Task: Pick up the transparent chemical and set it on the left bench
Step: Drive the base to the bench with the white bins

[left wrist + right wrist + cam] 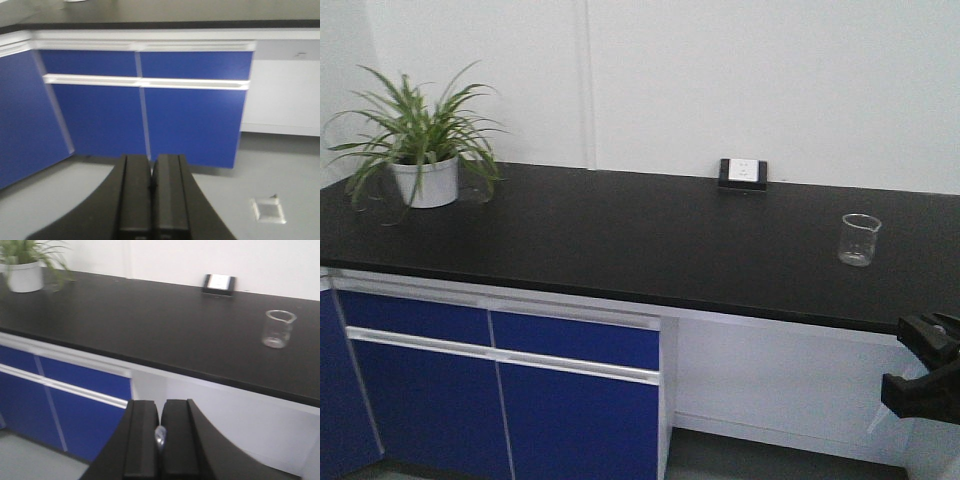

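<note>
My right gripper (160, 405) is shut on the transparent chemical (160, 436), a slim clear pipette. Only a short glossy piece of it shows between the black fingers. This gripper hangs in front of and below the edge of a black worktop (150, 325) that carries a white wall socket (218, 283). In the front view it shows at the lower right (925, 370). My left gripper (151, 160) is shut and empty, held low and facing blue cabinet doors (190, 115). The left bench with white bins is out of view.
A clear glass beaker (859, 240) stands on the right of the worktop (620, 240), and it also shows in the right wrist view (278, 329). A potted plant (423, 150) stands at the far left. Blue cabinets (500, 390) sit below. A metal floor plate (268, 210) lies on the grey floor.
</note>
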You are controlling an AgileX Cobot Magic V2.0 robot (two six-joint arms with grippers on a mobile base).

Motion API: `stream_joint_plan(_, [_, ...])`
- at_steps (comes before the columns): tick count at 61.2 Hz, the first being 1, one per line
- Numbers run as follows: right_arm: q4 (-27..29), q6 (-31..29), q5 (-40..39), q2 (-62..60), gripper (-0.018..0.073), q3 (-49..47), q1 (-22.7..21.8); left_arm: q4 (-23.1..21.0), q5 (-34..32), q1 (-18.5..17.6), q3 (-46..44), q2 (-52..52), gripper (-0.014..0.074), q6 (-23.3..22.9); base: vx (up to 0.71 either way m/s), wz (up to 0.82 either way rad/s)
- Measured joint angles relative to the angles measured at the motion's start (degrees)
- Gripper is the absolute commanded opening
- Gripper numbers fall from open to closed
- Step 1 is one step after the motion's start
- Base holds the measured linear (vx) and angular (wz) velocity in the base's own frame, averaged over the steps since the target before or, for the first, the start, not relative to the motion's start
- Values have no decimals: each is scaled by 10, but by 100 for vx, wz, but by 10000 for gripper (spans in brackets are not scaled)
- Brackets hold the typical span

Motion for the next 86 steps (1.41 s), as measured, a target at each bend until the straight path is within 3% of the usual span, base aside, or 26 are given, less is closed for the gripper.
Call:
stream_joint_plan(45, [0, 0, 1, 0, -4, 0, 0, 0, 0, 0, 0, 0, -3, 0, -27, 60])
stream_joint_plan(86, [0, 0, 1, 0, -4, 0, 0, 0, 0, 0, 0, 0, -3, 0, -1, 82])
